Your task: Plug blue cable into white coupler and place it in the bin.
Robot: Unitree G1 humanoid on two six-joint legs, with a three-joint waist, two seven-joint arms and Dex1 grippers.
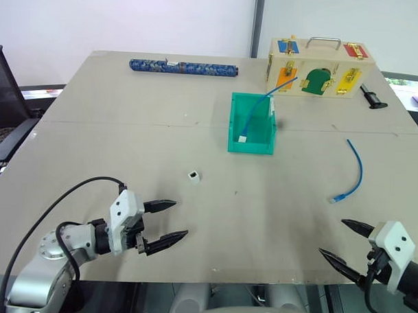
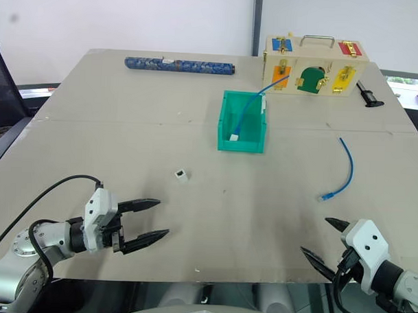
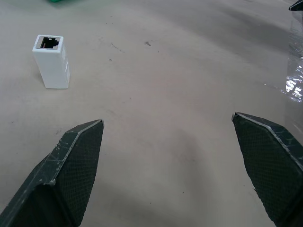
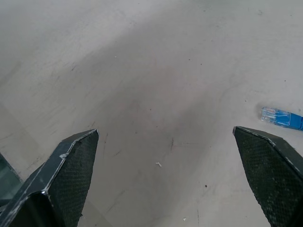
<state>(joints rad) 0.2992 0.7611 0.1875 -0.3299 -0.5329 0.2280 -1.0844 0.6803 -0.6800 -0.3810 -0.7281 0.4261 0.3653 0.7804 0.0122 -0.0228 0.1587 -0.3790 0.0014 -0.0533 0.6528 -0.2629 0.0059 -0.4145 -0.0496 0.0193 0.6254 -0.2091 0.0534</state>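
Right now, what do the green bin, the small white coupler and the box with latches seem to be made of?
The bin: opaque teal plastic, probably; the cable inside shows through its open top. The white coupler: smooth, slightly glossy moulded plastic, with a dark socket on top. The box: pale unpainted wood by its look, with coloured panels and brass-like latches.

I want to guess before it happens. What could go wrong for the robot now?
1. The white coupler is tiny and stands upright, so the open left claw might knock it over.
2. The bin already holds a similar blue cable, so the robot could confuse it with the loose blue cable.
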